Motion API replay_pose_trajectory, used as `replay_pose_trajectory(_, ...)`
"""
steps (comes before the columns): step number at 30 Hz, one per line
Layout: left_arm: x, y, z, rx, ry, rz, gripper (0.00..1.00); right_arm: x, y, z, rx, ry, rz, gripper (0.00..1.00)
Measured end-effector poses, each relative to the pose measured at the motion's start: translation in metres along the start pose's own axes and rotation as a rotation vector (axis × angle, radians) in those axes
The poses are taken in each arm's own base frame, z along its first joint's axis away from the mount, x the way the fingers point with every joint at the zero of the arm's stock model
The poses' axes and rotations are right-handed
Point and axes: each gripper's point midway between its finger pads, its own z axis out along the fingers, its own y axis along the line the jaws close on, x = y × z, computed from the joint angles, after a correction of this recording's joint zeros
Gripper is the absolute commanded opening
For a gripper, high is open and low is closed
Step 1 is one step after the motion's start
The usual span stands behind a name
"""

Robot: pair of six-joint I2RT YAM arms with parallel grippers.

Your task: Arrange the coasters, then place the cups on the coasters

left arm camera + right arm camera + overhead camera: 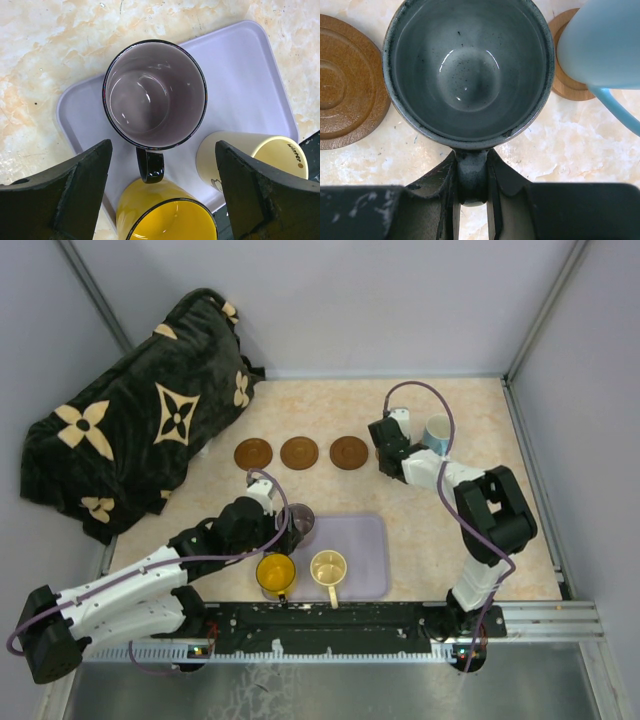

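Right pincer (pixel 472 175) clamped on the grey-green cup's (pixel 470 75) handle; left pincer (pixel 163 147) spread over the purple cup (pixel 155 95).
The grey-green cup sits upright toward the worktop's (pixel 480 540) far right, between a dark coaster (pixel 345 90) and the blue cup (pixel 605 45), which stands on a lighter coaster (pixel 565 85). The left pincer's jaws are wide apart and touch nothing. The purple cup stands on the tray (pixel 245 75) at its far left corner, just beside the yellow cup (pixel 165 215) and cream cup (pixel 250 155).
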Motion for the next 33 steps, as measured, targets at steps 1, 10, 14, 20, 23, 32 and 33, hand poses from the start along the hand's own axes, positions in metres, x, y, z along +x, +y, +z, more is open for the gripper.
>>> replay_pose_trajectory(1, 0.0, 0.0002, 0.0, -0.001, 0.0, 0.0, 0.9, 0.0002, 0.0002, 0.0003, 0.0, 0.0, 0.0, 0.0)
replay_pose_trajectory(10, 0.0003, 0.0011, 0.0, -0.006, 0.001, 0.0, 0.9, 0.0009, 0.0043, 0.0048, -0.007, 0.002, 0.011, 0.0)
replay_pose_trajectory(14, 0.0008, 0.0021, -0.0002, -0.01, 0.002, 0.001, 0.9, 0.0009, 0.0047, 0.0055, -0.007, 0.001, 0.016, 0.0)
replay_pose_trajectory(20, 0.0009, 0.0038, -0.001, -0.018, 0.001, 0.001, 0.9, -0.0009, 0.0059, 0.0068, -0.006, -0.002, 0.021, 0.0)
replay_pose_trajectory(23, 0.0001, 0.004, -0.0014, -0.019, -0.003, -0.001, 0.9, -0.0012, 0.0058, 0.0063, -0.005, 0.001, 0.021, 0.0)
replay_pose_trajectory(32, -0.0004, 0.0039, -0.0018, -0.019, -0.006, -0.007, 0.91, 0.0, 0.005, 0.0051, 0.001, 0.012, 0.029, 0.13)
replay_pose_trajectory(33, -0.0005, 0.004, -0.0019, -0.02, -0.006, -0.007, 0.91, 0.0, 0.005, 0.0051, 0.001, 0.012, 0.03, 0.15)
